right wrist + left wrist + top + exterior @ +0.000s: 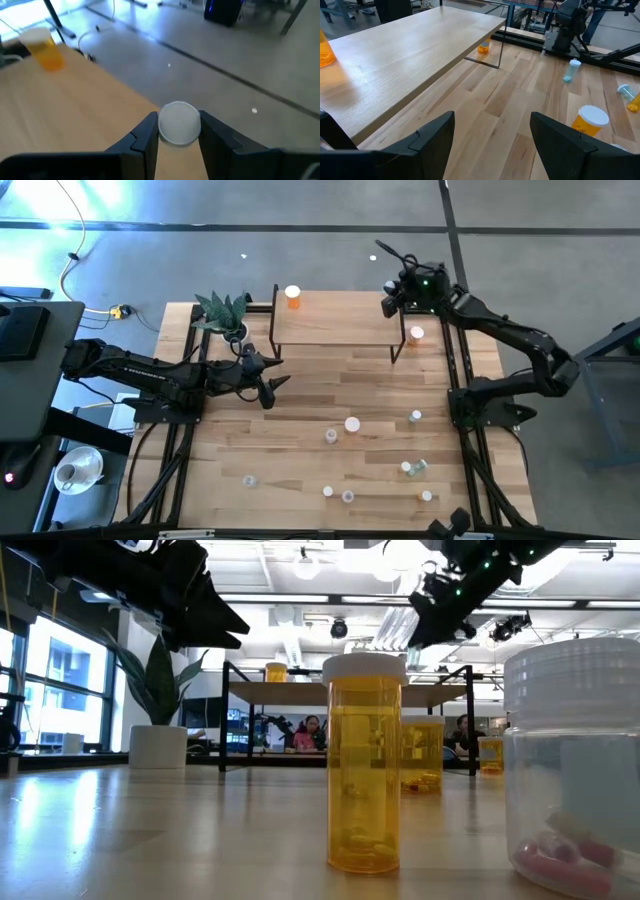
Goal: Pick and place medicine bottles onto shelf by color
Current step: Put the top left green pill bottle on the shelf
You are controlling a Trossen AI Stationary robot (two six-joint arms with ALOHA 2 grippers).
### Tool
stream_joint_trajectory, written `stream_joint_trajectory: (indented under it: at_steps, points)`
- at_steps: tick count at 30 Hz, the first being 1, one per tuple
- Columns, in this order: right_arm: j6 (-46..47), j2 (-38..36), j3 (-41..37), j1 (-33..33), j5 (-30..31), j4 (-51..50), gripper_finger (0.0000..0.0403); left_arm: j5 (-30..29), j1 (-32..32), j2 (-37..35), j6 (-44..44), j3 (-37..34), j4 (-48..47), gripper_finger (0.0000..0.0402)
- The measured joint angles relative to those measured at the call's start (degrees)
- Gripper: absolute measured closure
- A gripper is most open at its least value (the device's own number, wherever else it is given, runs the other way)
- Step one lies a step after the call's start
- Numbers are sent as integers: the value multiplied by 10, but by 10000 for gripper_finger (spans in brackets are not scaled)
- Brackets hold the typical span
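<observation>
You see an orange bottle (292, 297) with white cap on the light-wood shelf (335, 320); the plant (223, 310) is green.

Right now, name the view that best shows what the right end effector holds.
Right wrist view: the white-capped bottle sits between the right end effector fingers. High view shows just the cap and the arm, low view mainly the arm; the left wrist view misses it.

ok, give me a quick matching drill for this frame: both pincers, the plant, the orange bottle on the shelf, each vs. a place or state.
Things:
1. left pincer
2. right pincer
3. plant
4. orange bottle

Place or state:
A. stands on the shelf's back-left corner
B. shut on a white-capped bottle over the shelf's right end
C. open, empty, before the shelf's left end
D. on the table left of the shelf

Pairs: 1-C, 2-B, 3-D, 4-A
</observation>
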Motion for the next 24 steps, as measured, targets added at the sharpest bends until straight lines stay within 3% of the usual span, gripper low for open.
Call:
stream_joint_trajectory:
  at_steps: [13, 24]
  points:
    - [13, 55, 0, 0, -5, -35, 300, 0, 0, 0, 0, 0, 0, 151]
    - [18, 55, 0, 0, -5, -53, 299, 0, 0, 0, -1, 0, 0, 151]
